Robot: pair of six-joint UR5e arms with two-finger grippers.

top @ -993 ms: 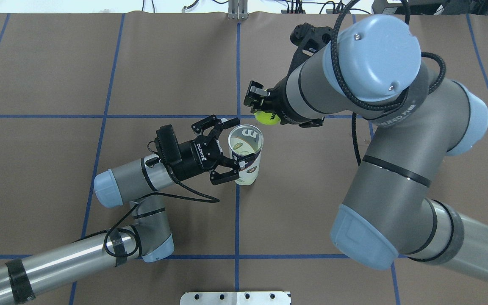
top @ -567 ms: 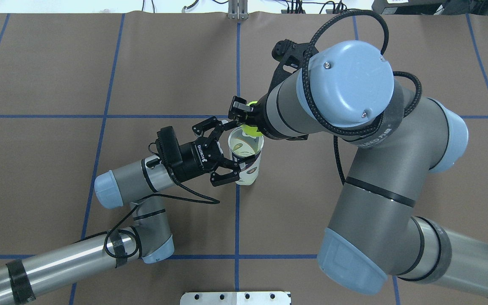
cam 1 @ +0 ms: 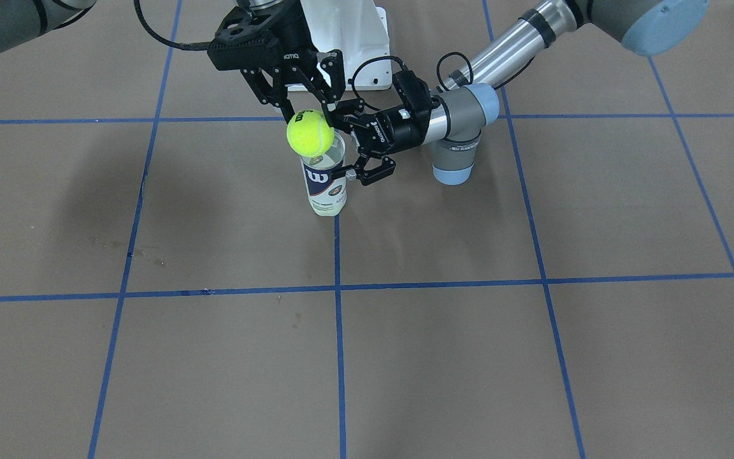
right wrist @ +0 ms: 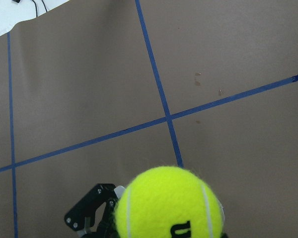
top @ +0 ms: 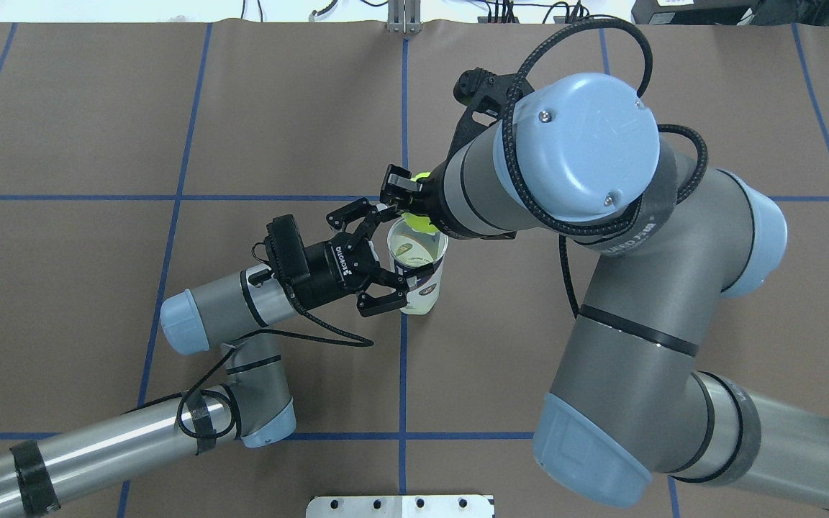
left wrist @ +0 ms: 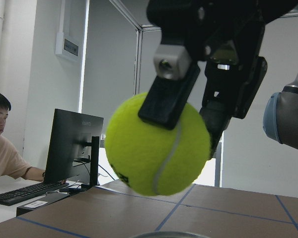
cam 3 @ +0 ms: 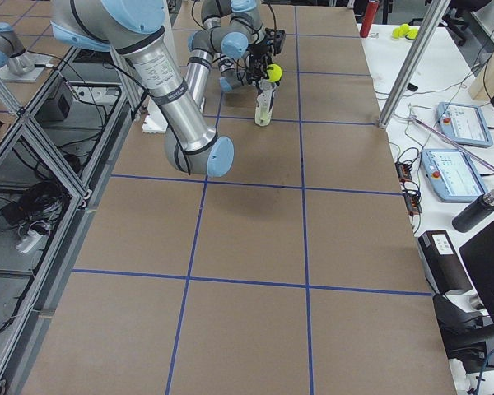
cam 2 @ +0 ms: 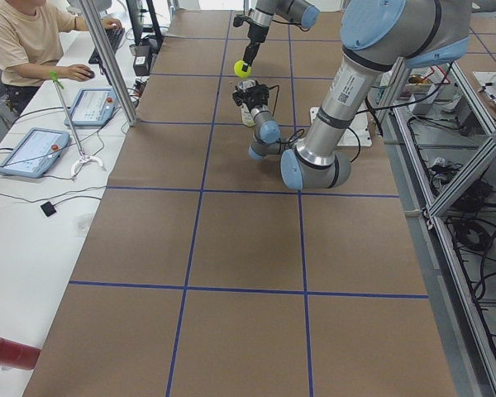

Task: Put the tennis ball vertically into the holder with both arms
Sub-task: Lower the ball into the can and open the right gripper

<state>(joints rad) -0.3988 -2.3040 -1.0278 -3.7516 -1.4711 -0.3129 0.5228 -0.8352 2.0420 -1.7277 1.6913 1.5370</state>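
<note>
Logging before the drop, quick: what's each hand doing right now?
Left hand: open, fingers spread beside the can.
Right hand: closed, holding the tennis ball over the can's mouth.

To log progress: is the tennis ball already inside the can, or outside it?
Outside. The right hand holds the tennis ball in the air, just above the open rim of the can.

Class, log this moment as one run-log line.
right gripper: shut on tennis ball, over Wilson can mouth | left gripper: open, flanking can | can: upright
</note>
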